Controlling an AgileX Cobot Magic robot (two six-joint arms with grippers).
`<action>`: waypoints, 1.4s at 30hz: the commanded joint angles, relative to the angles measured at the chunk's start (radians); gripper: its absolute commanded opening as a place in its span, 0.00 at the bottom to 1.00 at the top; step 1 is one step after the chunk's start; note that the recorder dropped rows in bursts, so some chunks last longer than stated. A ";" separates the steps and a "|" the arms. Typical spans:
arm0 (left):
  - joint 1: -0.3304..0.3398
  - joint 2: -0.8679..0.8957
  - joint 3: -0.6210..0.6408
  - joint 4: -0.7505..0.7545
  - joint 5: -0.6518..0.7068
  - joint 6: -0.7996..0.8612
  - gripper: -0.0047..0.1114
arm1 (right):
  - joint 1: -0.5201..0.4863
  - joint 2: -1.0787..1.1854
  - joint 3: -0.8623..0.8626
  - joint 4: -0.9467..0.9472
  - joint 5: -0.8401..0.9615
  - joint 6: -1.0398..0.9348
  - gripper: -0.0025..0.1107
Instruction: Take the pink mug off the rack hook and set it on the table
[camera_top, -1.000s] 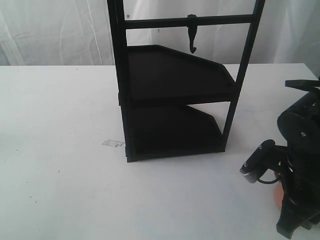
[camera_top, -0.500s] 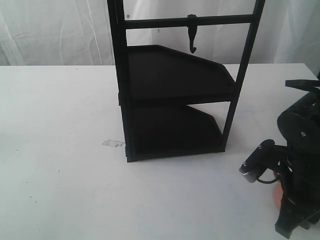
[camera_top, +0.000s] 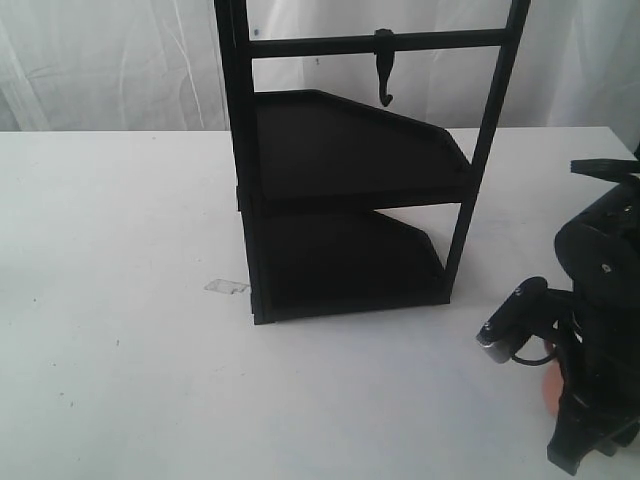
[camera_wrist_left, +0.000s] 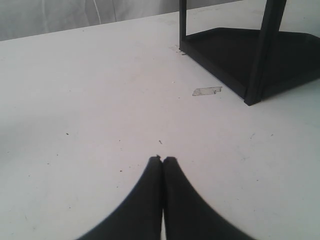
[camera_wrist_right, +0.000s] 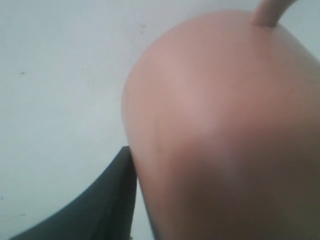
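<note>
The pink mug (camera_wrist_right: 225, 125) fills most of the right wrist view, handle stub at its far end. One black finger (camera_wrist_right: 112, 205) presses against its side; the other finger is hidden behind it. In the exterior view only a sliver of the mug (camera_top: 549, 392) shows beside my right gripper (camera_top: 572, 412), low over the table (camera_top: 120, 300) at the front right. The rack hook (camera_top: 385, 72) hangs bare on the top crossbar. My left gripper (camera_wrist_left: 163, 159) is shut with nothing in it, above the bare tabletop, and is out of the exterior view.
The tall black two-shelf rack (camera_top: 350, 160) stands mid-table, its lower shelf and post (camera_wrist_left: 260, 55) also in the left wrist view. A small scrap of clear tape (camera_top: 226, 287) lies left of the rack's foot. A white curtain hangs behind.
The right arm with the mug has shifted slightly left and up in the exterior view. Nothing else has moved.
</note>
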 joint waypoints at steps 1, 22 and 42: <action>0.003 -0.005 0.005 -0.002 -0.001 -0.006 0.04 | 0.000 -0.003 0.005 0.001 -0.004 0.010 0.30; 0.003 -0.005 0.005 -0.002 -0.001 -0.006 0.04 | 0.000 -0.168 0.003 0.010 -0.011 0.058 0.52; 0.003 -0.005 0.005 -0.002 -0.001 -0.006 0.04 | 0.000 -0.407 0.003 0.087 -0.038 0.061 0.52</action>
